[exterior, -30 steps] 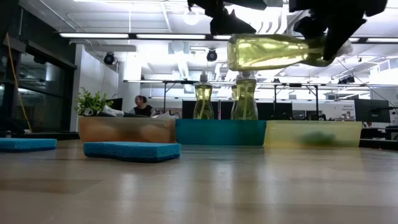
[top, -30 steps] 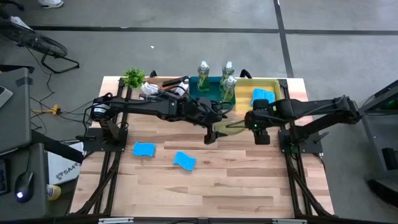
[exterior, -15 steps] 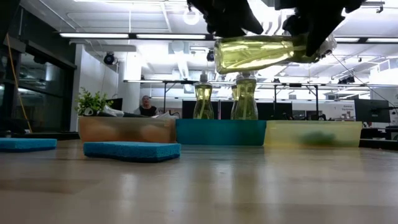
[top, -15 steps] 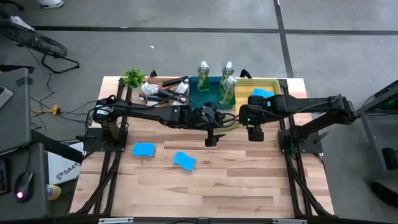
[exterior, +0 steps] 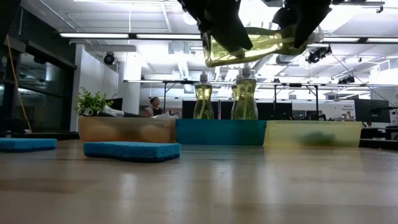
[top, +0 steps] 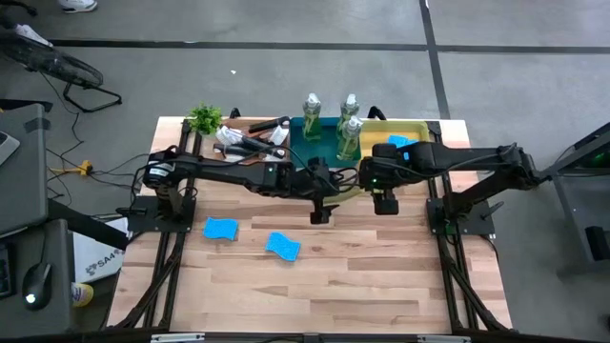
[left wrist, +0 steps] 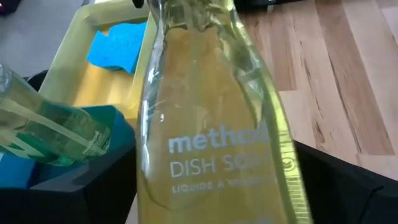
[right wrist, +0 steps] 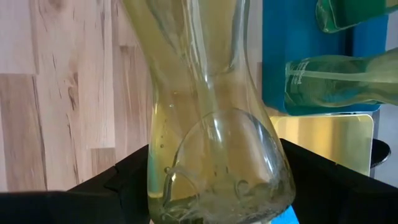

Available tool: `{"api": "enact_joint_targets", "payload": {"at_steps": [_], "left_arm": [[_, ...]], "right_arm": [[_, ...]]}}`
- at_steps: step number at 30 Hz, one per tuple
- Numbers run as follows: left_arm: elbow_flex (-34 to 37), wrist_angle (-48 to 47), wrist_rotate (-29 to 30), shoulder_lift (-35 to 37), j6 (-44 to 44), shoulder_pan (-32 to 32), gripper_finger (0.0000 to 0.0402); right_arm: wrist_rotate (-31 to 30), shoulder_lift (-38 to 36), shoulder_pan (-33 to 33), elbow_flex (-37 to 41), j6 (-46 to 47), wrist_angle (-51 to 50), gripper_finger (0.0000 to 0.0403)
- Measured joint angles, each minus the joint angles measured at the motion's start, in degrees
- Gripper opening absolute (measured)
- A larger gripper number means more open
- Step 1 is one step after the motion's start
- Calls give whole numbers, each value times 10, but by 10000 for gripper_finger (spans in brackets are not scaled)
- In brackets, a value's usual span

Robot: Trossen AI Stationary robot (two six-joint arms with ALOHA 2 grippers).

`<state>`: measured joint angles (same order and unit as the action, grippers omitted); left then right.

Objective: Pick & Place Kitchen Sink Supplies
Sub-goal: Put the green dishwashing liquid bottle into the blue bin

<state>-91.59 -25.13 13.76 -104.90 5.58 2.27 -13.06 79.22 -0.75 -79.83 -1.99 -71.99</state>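
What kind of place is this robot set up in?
Probably a lab or workshop in an open-plan office: a wooden table on a bare concrete floor, strip lights overhead, and desks with monitors behind.

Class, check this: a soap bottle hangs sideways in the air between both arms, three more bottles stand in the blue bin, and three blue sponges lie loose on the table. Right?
One slip: the high view shows two loose sponges on the table, not three. The held bottle and the three bottles in the blue bin are as stated.

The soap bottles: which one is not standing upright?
The bottle held in the air between both grippers lies sideways; the three others stand upright in the teal bin.
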Motion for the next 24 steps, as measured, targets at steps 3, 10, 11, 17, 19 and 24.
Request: {"api": "enact_joint_targets", "payload": {"at_steps": [3, 10, 11, 17, 19, 24], "left_arm": [[0, -4, 0, 0, 0, 0, 329], [0, -3, -1, 0, 0, 0, 243], [0, -3, -1, 0, 0, 0, 243], [0, -3, -1, 0, 0, 0, 243], [0, -3, -1, 0, 0, 0, 243], [0, -4, 3, 0, -3, 0, 243]], "right_arm": [[2, 0, 0, 0, 0, -1, 278], [2, 0, 0, 0, -4, -3, 278], [2, 0, 0, 0, -4, -3, 278], [1, 0, 0, 0, -8, -4, 278], [1, -1, 0, 0, -10, -6, 278], [0, -2, 0, -2, -16, -9, 326]]}}
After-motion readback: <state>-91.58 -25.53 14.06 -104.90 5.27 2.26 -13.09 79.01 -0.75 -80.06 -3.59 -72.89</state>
